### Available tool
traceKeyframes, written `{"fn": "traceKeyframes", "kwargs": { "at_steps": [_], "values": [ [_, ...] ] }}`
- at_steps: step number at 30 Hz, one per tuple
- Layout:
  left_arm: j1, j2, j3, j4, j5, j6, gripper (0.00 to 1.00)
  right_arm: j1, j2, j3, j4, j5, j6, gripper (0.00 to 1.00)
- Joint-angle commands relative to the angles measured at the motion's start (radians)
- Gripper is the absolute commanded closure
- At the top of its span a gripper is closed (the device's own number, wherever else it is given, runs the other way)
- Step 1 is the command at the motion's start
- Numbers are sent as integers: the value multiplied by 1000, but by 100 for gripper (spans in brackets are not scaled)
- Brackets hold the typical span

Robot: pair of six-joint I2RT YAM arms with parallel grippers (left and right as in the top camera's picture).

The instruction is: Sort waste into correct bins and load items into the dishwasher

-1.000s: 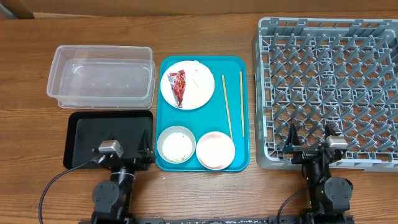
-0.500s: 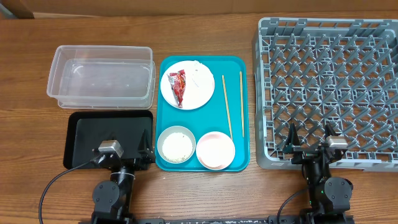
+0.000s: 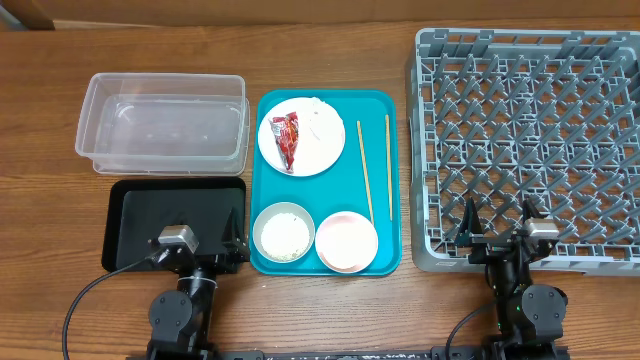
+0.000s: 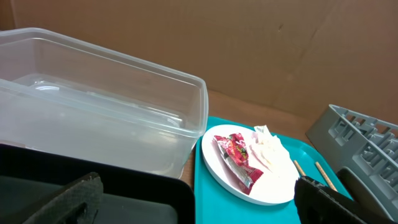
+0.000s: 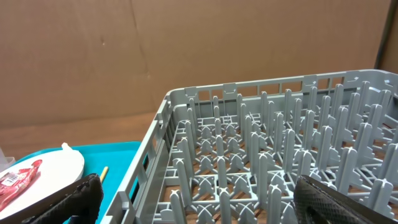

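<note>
- Far as I can tell this job hasn't started. The tub and the black tray on the left have nothing in them, and the rack on the right is just bare pegs.
- Everything to sort sits on the teal tray in the middle of the table.
- At its far end is a white plate, with the red wrapper lying on the left half and the crumpled tissue at the far edge.
- Right of that plate, the two chopsticks lie side by side, a bit apart, pointing near-to-far.
- At the near end there's a white bowl with what looks like rice in it (too small to be sure), and a pale pink plate just beside it on the right.
- The left pincer hangs wide open, holding nothing, over the near edge of the black tray. The right pincer is just as wide and empty at the rack's near edge.
- So all of it is left: wrapper, tissue and rice to sort, dishes and chopsticks to the rack.
</note>
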State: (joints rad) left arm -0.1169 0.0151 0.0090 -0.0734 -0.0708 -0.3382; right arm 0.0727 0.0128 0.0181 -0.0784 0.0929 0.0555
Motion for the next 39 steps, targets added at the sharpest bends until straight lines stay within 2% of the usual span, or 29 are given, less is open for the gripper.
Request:
{"fn": "traceKeyframes", "kwargs": {
  "at_steps": [1,7,8,13,16,18,23,26,27,34,39],
  "values": [
    [6,-9,-4,13,-23,-6,0,-3,-10,-10,6,-2,0,0],
    [5,-9,-4,26,153,-143,0,-2,-10,-10,-3,-114,0,0],
    [5,-9,-4,26,211,-149,0,-2,-10,-10,3,-169,2,0],
    [5,-9,1,104,312,-148,0,-2,-10,0,51,-375,5,0],
    [5,-9,61,136,330,-129,0,-2,-10,80,13,-402,80,0],
    [5,5,169,89,326,-82,0,-2,-6,200,-78,-402,103,0],
    [5,161,435,-163,318,-38,0,-2,87,458,-328,-402,102,0],
    [5,322,624,-327,367,19,0,-2,206,631,-495,-401,100,0],
    [5,443,756,-435,388,44,0,-2,296,734,-596,-397,100,0],
    [5,859,1229,-800,585,45,0,-2,644,1106,-970,-414,103,0],
    [5,976,1277,-803,825,-6,0,-2,735,1184,-1056,-566,102,0]
  ]
}}
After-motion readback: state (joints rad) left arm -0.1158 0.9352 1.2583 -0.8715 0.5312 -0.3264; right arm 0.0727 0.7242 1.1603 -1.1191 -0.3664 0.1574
